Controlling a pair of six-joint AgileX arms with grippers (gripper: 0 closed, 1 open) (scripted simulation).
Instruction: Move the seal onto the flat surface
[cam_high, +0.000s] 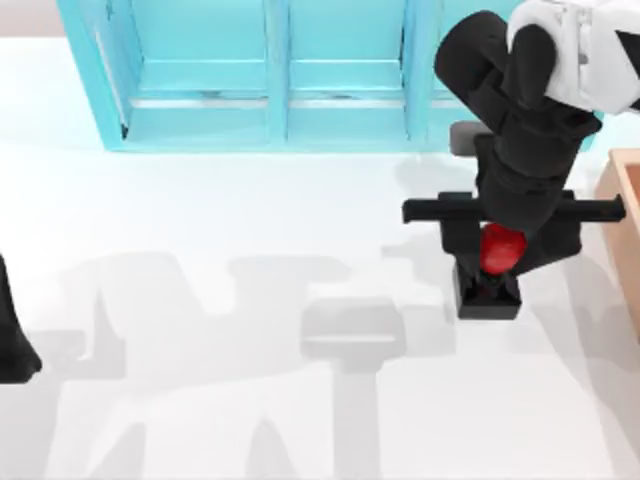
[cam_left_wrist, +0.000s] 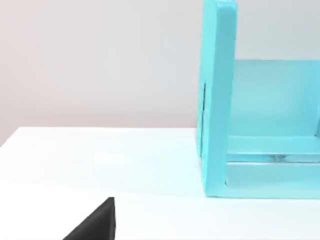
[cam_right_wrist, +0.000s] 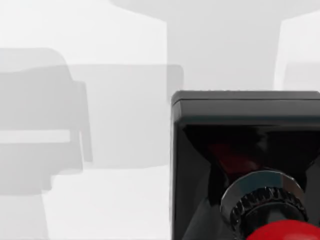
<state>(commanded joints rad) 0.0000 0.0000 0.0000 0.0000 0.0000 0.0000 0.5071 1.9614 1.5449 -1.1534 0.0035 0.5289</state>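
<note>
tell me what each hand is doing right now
Left hand: parked at the table's left edge.
Right hand: closed on the black-based, red-knobbed seal.

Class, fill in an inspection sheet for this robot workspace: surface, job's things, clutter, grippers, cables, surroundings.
Surface: white tabletop, plain, crossed by grey shadows.
Job's things: seal, red knob over black square base, in the right half of the table, in front of the shelf.
Clutter: nothing seen.
Grippers: right gripper at the seal's knob; left arm parked at the left edge.
Cables: nothing seen.
Surroundings: turquoise shelf unit along the back; tan box at the right edge.
</note>
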